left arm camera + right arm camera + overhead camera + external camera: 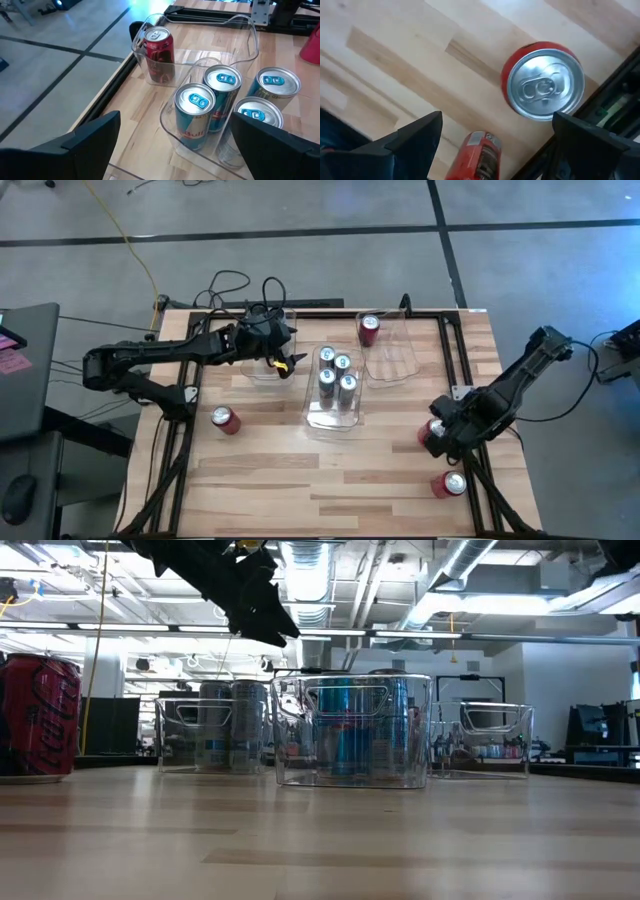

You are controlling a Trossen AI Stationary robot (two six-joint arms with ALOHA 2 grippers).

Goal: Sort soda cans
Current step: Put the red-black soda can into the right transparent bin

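Observation:
Four silver-blue soda cans [335, 377] stand in the middle clear bin [333, 420]. One red can [370, 330] stands in the right-hand bin [392, 362]. Dark grey cans [215, 725] stand in the left bin [262, 370]. My left gripper [283, 355] hovers open over that left bin and faces the silver-blue cans [200, 112]. My right gripper [438, 438] points down, open, at the table's right edge. A red can [479, 152] stands below and between its fingers, which stay clear of it. Another red can [542, 82] stands upright beside it.
A loose red can [224, 420] stands on the wood near the left frame rail, large at the left of the low view [40, 715]. Black frame rails [465, 360] border the table. Bare wood lies along the near half [320, 490].

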